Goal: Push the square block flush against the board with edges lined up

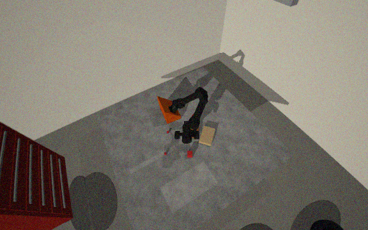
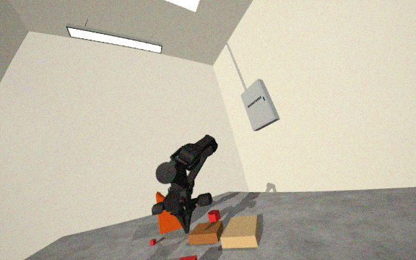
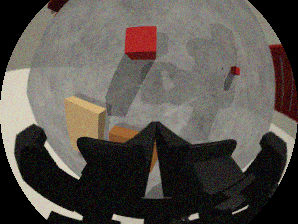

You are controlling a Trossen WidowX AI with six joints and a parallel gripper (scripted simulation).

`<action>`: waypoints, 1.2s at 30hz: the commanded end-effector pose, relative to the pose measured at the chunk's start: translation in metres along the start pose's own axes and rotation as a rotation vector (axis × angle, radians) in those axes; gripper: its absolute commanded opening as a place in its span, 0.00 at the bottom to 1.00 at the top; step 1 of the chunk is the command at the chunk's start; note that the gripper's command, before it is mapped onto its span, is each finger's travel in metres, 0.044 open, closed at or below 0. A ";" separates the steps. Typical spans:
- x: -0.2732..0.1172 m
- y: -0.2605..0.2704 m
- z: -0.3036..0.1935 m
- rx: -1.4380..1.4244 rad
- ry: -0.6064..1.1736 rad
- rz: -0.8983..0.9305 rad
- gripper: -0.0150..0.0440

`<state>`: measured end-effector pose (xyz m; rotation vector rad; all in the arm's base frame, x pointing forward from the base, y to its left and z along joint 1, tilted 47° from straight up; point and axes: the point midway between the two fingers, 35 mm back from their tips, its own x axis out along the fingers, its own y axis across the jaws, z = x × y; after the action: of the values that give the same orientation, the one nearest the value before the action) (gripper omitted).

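The square brown block (image 2: 204, 238) (image 3: 123, 134) lies flat and is partly hidden behind the fingers in the wrist view. The tan board (image 1: 207, 135) (image 2: 242, 231) (image 3: 84, 120) lies flat beside it, to its right in the exterior view. A narrow gap shows between them there, wider toward the back; whether their near corners touch I cannot tell. My gripper (image 2: 187, 231) (image 3: 154, 124) is shut and empty. Its tips are low at the block's side away from the board; contact is not clear. In the top view the arm hides most of the block.
A red cube (image 1: 190, 154) (image 2: 214, 215) (image 3: 141, 42) is near the block and board. Smaller red cubes (image 1: 168, 131) (image 1: 165, 153) are on the other side of the gripper. An orange slanted panel (image 1: 167, 112) (image 2: 168, 221) stands by the arm's base.
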<state>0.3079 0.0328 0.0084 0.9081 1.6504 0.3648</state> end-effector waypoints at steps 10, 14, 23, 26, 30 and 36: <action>-0.006 0.081 -0.111 0.131 0.000 -0.012 0.25; -0.003 0.092 -0.155 0.179 0.007 -0.003 0.25; 0.014 0.093 -0.168 0.195 0.009 -0.003 0.25; 0.046 0.094 -0.170 0.195 0.011 0.000 0.25; 0.053 0.094 -0.171 0.195 0.012 0.002 0.25; 0.053 0.094 -0.166 0.195 0.011 0.001 0.25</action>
<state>0.1837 0.1696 0.0855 1.0552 1.7193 0.2184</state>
